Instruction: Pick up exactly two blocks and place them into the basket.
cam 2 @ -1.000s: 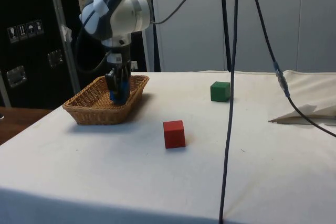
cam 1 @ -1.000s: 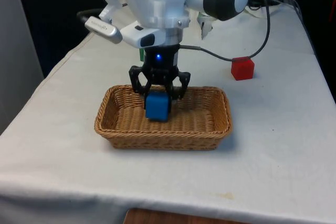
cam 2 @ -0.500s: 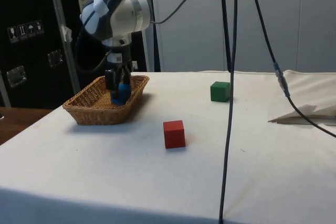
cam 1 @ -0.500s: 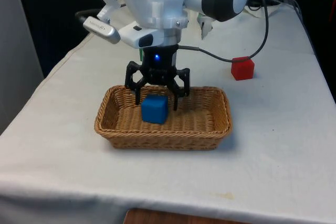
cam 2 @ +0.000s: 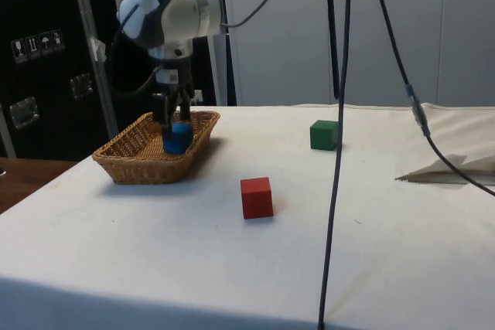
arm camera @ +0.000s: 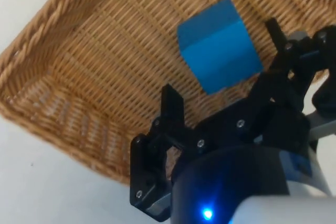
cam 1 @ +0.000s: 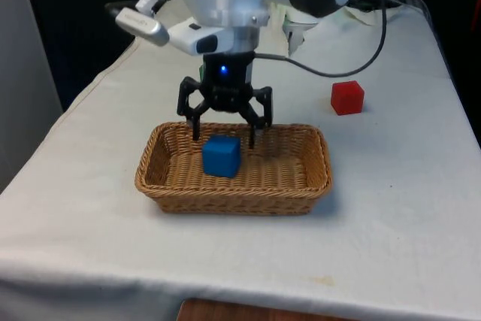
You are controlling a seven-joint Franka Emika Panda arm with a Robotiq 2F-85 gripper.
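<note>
One down: blue block (cam 1: 222,155) sits in the basket (cam 1: 301,186), gripper (cam 1: 224,127) spread empty above.

My worry: grabbing both red block (cam 1: 347,98) and green block (cam 2: 324,134) overshoots two.

Front, side, close wrist views; shared basket (cam 1: 301,186)
</note>
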